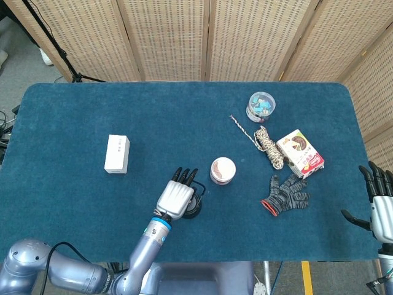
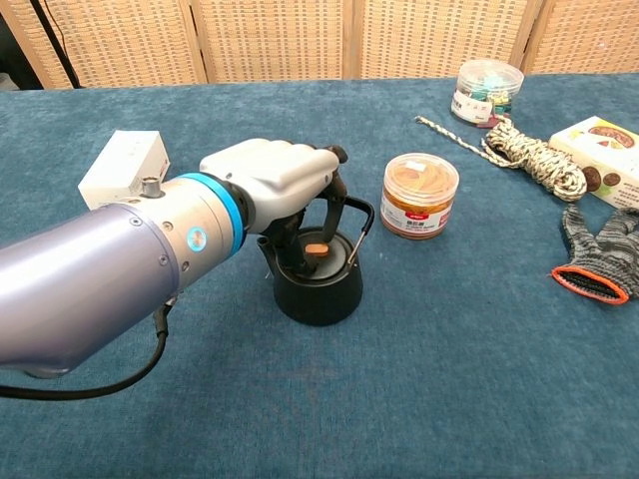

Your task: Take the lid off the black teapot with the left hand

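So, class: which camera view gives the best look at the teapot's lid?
The chest view: the lid with its orange knob sits on the black teapot, under the left hand. In the head view that hand covers part of the teapot.

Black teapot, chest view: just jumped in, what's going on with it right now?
The left robot hand is over the black teapot, fingers reaching down around the lid and its small orange knob. The lid is on the pot; whether the fingers grip the knob cannot be told. The right robot hand is idle at the table's far right edge, fingers spread.
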Controlling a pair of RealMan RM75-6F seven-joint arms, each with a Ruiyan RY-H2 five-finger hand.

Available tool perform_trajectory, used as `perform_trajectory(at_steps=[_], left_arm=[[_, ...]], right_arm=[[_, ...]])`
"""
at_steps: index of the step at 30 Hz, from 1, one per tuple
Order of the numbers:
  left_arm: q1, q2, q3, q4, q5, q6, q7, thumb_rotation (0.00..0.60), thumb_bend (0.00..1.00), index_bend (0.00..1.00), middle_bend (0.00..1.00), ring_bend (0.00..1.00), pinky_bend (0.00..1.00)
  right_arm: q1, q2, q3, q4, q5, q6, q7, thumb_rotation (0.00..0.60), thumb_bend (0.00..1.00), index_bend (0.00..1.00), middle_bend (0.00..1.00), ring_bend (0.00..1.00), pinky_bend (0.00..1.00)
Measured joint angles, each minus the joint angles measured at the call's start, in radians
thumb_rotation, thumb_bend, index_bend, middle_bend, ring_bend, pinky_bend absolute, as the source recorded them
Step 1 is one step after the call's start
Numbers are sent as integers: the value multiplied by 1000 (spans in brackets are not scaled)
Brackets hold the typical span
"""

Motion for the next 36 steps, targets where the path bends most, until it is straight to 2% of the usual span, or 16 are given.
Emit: perform_trajectory(at_steps=[12, 21, 36], left_arm=[[-29, -28, -14, 41, -45, 10, -1, 600, 315, 541, 0, 0, 0], [-44, -35, -18, 55, -90, 26, 16, 600, 328, 640, 0, 0, 0], [-51, 26, -32, -36, -80, 65, 14, 600, 328, 672, 0, 0, 0]], right_arm=[[0, 0, 2, 3, 9, -5, -2, 600, 0, 0, 0, 0, 0], [3, -6, 1, 7, 13, -10, -14, 600, 0, 0, 0, 0, 0], [3, -7, -1, 8, 10, -10, -15, 600, 0, 0, 0, 0, 0]])
